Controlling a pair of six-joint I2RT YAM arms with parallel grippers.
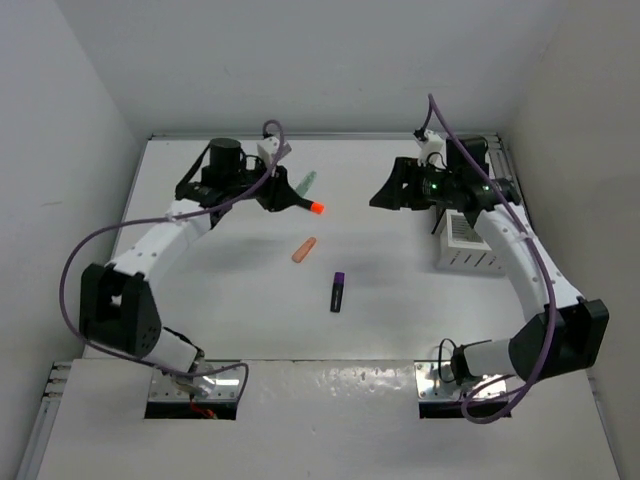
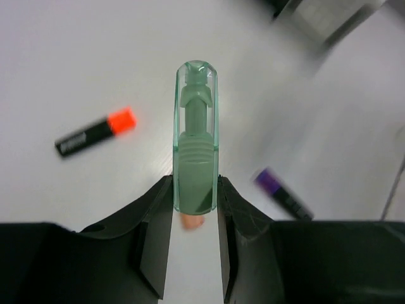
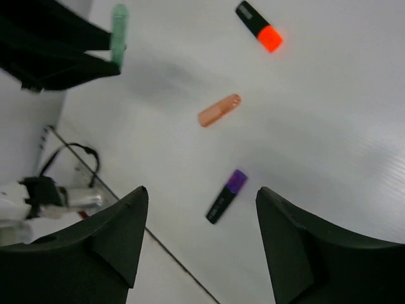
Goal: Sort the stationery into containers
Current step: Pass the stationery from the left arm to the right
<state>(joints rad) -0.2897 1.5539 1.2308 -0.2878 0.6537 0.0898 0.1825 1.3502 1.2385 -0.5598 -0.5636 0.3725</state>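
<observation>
My left gripper (image 2: 195, 196) is shut on a mint green highlighter (image 2: 196, 139), which sticks out past the fingertips above the table. In the top view the mint green highlighter (image 1: 307, 182) is at the back centre-left. An orange-tipped black highlighter (image 1: 316, 207) lies beside it, an orange highlighter (image 1: 304, 250) lies mid-table, and a purple-black highlighter (image 1: 338, 291) lies nearer the front. A white slatted box (image 1: 468, 243) stands at the right. My right gripper (image 3: 202, 202) hangs open and empty, high over the table, behind and to the right of the purple-black highlighter (image 3: 226, 196).
The right arm's forearm (image 1: 520, 250) reaches over the white box. Grey walls close the table in at the back and at both sides. The left wrist view shows a blurred slatted container (image 2: 329, 16) at its top right.
</observation>
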